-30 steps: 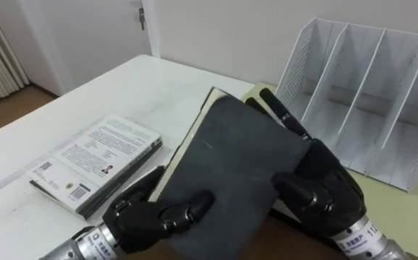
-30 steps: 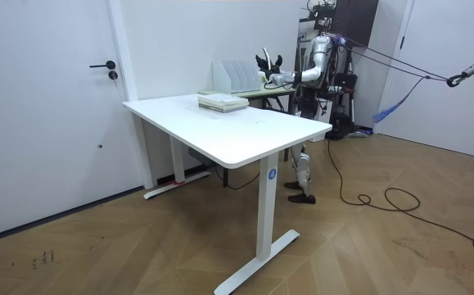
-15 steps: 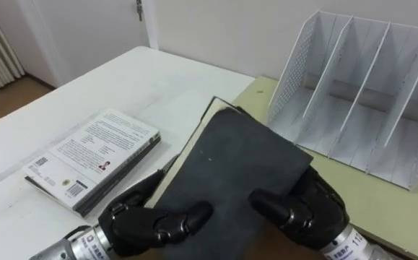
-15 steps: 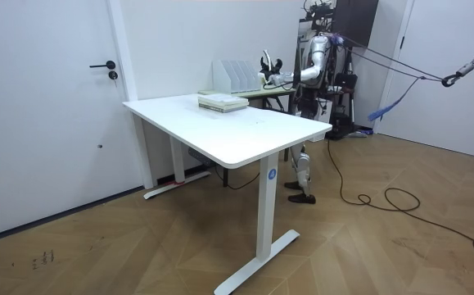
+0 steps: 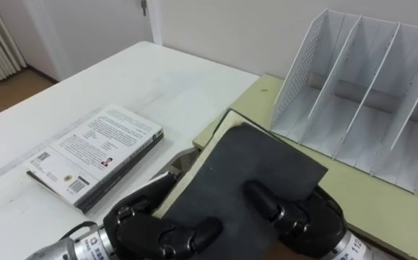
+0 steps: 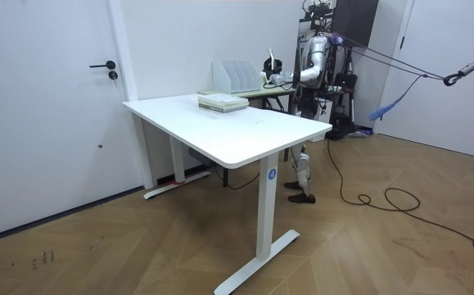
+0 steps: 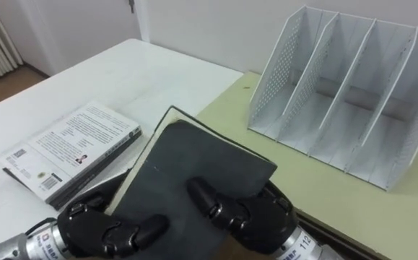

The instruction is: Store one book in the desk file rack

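I hold a dark grey book (image 5: 255, 170) tilted in front of me, over the seam between the white table and the olive desk. My left hand (image 5: 147, 227) is curled round its lower left edge, thumb lying on the cover. At the lower right corner my right hand (image 5: 306, 220) clasps the book, thumb on the cover. The white file rack (image 5: 367, 87) with upright dividers stands beyond it on the olive desk (image 5: 396, 209), its slots holding nothing. In the room view the robot stands at the table's far end beside the rack (image 6: 237, 75).
A stack of light-covered books (image 5: 97, 155) lies on the white table (image 5: 165, 79) to my left; the same stack (image 6: 223, 102) shows in the room view. A door and a wall rise behind the table.
My right hand's fingers, straight behind the book a second ago, have folded round its lower corner. The book has come lower and tipped flatter. The view has shifted a little.
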Controlling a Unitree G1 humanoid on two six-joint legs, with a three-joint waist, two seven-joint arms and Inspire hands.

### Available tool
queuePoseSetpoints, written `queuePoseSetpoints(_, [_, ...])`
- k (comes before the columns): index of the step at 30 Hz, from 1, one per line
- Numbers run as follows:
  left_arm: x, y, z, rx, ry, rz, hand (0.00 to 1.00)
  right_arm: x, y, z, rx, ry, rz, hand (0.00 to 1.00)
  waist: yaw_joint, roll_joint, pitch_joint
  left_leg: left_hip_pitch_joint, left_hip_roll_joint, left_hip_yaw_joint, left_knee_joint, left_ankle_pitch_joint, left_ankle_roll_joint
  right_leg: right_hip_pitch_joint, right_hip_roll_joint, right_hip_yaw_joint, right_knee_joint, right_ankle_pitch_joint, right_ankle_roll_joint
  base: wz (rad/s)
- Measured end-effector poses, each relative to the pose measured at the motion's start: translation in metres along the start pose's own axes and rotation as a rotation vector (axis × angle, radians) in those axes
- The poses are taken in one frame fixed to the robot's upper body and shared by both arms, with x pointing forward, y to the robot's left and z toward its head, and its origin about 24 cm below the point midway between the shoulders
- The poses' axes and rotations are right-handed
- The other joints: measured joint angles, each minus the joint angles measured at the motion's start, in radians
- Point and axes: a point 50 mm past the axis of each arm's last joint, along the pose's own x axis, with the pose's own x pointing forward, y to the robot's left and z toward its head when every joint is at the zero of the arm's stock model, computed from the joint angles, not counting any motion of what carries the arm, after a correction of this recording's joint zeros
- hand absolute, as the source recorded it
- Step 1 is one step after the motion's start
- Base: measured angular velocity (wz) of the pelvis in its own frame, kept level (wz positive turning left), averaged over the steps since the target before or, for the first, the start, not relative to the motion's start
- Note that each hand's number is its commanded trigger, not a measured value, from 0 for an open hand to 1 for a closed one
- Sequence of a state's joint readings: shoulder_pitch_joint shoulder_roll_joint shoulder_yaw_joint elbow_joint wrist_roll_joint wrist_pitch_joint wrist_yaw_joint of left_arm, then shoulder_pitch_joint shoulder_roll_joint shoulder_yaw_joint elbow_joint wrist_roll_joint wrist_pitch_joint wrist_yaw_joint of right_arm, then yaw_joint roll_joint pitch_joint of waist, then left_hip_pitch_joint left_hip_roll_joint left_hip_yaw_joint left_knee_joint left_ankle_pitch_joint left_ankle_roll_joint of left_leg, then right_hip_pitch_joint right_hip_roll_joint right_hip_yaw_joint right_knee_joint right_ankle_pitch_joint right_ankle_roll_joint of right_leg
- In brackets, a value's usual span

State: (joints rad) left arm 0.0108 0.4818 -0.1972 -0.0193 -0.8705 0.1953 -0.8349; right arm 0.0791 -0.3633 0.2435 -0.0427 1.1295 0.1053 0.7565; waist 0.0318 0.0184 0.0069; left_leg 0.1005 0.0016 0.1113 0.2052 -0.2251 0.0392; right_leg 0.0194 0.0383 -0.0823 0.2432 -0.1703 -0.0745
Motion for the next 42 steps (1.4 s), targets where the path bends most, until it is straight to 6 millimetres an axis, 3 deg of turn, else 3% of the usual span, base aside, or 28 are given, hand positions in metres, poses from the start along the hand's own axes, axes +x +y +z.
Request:
queuePoseSetpoints(1, [0.0,0.0,0.0,-0.002,0.001,0.0,1.0,0.0,0.0,0.0,0.0,0.001,0.001,1.0,0.0,0.0,0.0001,0.0,0.0,0.0,0.0,0.0,0.0,0.0,0.0,0.0,0.0,0.0,0.0,0.0])
queuePoseSetpoints(2, [0.0,0.0,-0.001,-0.002,0.002,0.0,0.93,-0.001,0.0,0.0,-0.001,0.002,0.001,1.0,-0.003,0.0,0.0002,0.0,0.0,0.0,0.0,0.0,0.0,0.0,0.0,0.0,0.0,0.0,0.0,0.0])
queuePoseSetpoints(3, [0.0,0.0,-0.001,-0.002,0.002,0.0,0.62,-0.001,-0.001,0.001,-0.001,-0.001,0.001,1.0,-0.004,0.0,0.0003,-0.001,0.0,0.0,0.0,0.0,0.0,0.0,0.0,-0.001,0.0,0.0,0.0,0.0])
queuePoseSetpoints(4, [0.0,0.0,-0.001,-0.002,0.002,-0.001,0.47,-0.001,-0.001,0.002,-0.005,-0.006,0.0,1.0,-0.003,0.001,0.0009,-0.001,0.0,0.0,0.0,0.0,0.0,0.0,0.0,-0.001,-0.001,0.0,0.0,0.0])
queuePoseSetpoints(5, [0.001,-0.001,-0.001,-0.003,0.002,-0.003,0.0,-0.001,-0.001,0.002,-0.004,-0.007,0.001,1.0,-0.003,0.001,0.0015,-0.001,0.0,0.0,0.0,0.0,0.0,-0.001,0.0,-0.001,-0.001,0.0,0.0,0.0])
queuePoseSetpoints(12, [-0.001,0.001,-0.001,-0.001,0.004,0.009,0.0,-0.002,-0.003,0.004,-0.032,0.009,-0.018,1.0,-0.005,0.008,0.0072,-0.001,0.0,0.001,-0.002,0.0,0.0,-0.005,0.001,0.002,-0.002,0.0,0.0,0.0])
queuePoseSetpoints(16, [-0.006,0.009,-0.009,0.033,0.038,0.077,0.0,-0.007,-0.008,0.012,-0.14,0.064,-0.085,1.0,-0.016,0.009,0.0074,0.014,0.0,-0.005,-0.009,0.0,-0.001,0.009,0.002,-0.001,-0.001,0.0,0.0,0.02])
queuePoseSetpoints(21, [-0.028,0.026,-0.046,0.018,0.183,0.307,0.0,-0.009,-0.012,0.03,-0.243,0.027,-0.208,1.0,-0.038,0.007,0.0075,0.024,0.0,-0.005,-0.009,0.0,-0.001,0.02,0.001,0.0,-0.005,-0.001,-0.001,-0.01])
queuePoseSetpoints(23, [-0.043,0.03,-0.071,0.01,0.286,0.418,0.0,-0.01,-0.014,0.042,-0.32,-0.003,-0.294,1.0,-0.048,0.005,0.0082,0.034,0.0,-0.004,-0.015,0.0,-0.001,0.028,0.003,0.001,-0.016,-0.001,0.0,0.0])
queuePoseSetpoints(27, [-0.058,0.027,-0.103,-0.03,0.398,0.524,0.0,-0.009,-0.017,0.055,-0.381,-0.077,-0.432,1.0,-0.064,0.003,0.0086,0.033,0.001,0.008,-0.016,0.0,-0.001,0.03,0.003,0.002,-0.021,0.0,0.001,-0.01])
queuePoseSetpoints(36, [-0.084,0.017,-0.163,-0.135,0.565,0.747,0.0,-0.011,-0.027,0.068,-0.754,-0.021,-0.757,1.0,-0.079,-0.003,0.0035,0.029,0.002,0.028,-0.019,0.0,-0.001,0.013,0.004,0.009,-0.019,0.0,0.001,-0.03])
queuePoseSetpoints(40, [-0.112,0.011,-0.188,-0.216,0.668,0.868,0.0,-0.018,-0.03,0.087,-0.938,-0.066,-0.949,1.0,-0.069,-0.02,-0.0086,0.031,0.004,0.03,-0.02,0.0,-0.001,0.013,0.008,0.023,-0.021,0.001,0.001,-0.09])
queuePoseSetpoints(42, [-0.12,0.006,-0.197,-0.25,0.704,0.901,0.0,-0.015,-0.028,0.103,-1.0,-0.138,-1.019,1.0,-0.069,-0.02,-0.0088,0.032,0.003,0.03,-0.02,0.0,-0.001,0.015,0.008,0.023,-0.02,0.001,0.001,-0.02])
